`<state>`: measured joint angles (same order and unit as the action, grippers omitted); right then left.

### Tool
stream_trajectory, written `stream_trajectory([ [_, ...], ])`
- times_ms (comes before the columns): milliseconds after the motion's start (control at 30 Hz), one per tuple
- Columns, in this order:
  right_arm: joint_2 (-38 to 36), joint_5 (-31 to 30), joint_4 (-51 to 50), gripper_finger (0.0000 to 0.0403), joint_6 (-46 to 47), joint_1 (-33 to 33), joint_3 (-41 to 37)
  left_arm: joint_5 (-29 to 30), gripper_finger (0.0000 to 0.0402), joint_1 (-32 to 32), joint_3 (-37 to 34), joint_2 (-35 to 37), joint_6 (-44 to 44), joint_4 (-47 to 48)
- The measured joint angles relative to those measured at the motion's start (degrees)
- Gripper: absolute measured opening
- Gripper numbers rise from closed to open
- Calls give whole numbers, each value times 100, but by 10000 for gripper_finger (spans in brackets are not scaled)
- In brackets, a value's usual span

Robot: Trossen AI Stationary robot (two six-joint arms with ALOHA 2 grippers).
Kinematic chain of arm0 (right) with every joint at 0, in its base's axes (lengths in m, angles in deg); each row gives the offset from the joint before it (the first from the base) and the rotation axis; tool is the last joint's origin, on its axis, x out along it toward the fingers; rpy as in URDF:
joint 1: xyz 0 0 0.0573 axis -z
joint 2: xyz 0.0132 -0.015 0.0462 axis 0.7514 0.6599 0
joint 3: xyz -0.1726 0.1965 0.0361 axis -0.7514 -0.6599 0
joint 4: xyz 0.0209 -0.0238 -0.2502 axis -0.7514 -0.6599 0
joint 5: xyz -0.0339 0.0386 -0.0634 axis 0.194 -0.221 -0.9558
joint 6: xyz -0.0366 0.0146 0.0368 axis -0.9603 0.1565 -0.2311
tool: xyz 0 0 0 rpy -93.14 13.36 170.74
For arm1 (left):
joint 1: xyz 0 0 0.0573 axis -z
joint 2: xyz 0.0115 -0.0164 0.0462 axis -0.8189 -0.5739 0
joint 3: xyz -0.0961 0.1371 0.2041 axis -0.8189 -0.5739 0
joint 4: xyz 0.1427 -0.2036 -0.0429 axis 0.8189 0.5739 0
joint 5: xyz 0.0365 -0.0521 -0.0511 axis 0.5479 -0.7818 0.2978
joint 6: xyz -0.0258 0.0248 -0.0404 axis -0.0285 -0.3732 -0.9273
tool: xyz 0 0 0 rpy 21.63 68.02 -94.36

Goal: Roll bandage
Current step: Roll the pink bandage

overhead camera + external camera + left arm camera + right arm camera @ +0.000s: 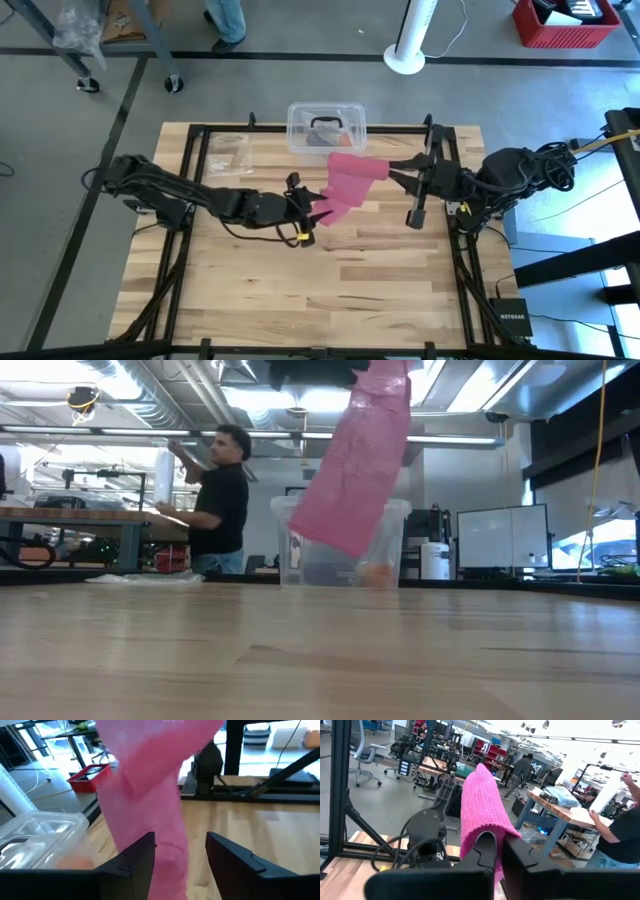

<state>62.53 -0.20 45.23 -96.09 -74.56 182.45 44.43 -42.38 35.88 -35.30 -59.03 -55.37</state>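
High view: my right hand (393,166) is clamped on the far end of the bandage (350,180), which stretches above the table (380,280) toward my left hand (318,210), just in front of a clear box (325,127).

Low view: the bandage (360,460) hangs clear of the table.

Left wrist view: my fingers (137,865) stand apart, the strip between them.

Right wrist view: fingers (485,851) pinched together on the draped bandage (480,805).

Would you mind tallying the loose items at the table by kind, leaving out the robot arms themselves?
Pink bandage: 1, held up off the table
Clear plastic box with a black handle: 1
Small clear plastic bag: 1
Total: 3
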Motion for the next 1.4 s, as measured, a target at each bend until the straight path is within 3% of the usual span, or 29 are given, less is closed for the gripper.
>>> stream_trajectory([
  [233,0,1,-7,17,-132,0,0,-19,88,87,-2,112,26,102],
  [333,0,1,-26,17,-130,0,0,-90,74,268,56,393,34,455],
  [533,0,3,-68,17,-103,0,0,-43,107,353,68,851,-356,980],
  [700,0,4,-66,17,-101,0,0,-28,160,156,66,723,-598,1392],
  [867,0,4,-141,17,-97,0,0,-37,182,-39,59,621,-804,1541],
  [1167,0,52,-136,17,-126,0,-2,-487,180,-39,61,31,-190,523],
  [1400,0,52,-133,17,-140,0,-2,-485,118,-152,59,-289,-43,518],
])
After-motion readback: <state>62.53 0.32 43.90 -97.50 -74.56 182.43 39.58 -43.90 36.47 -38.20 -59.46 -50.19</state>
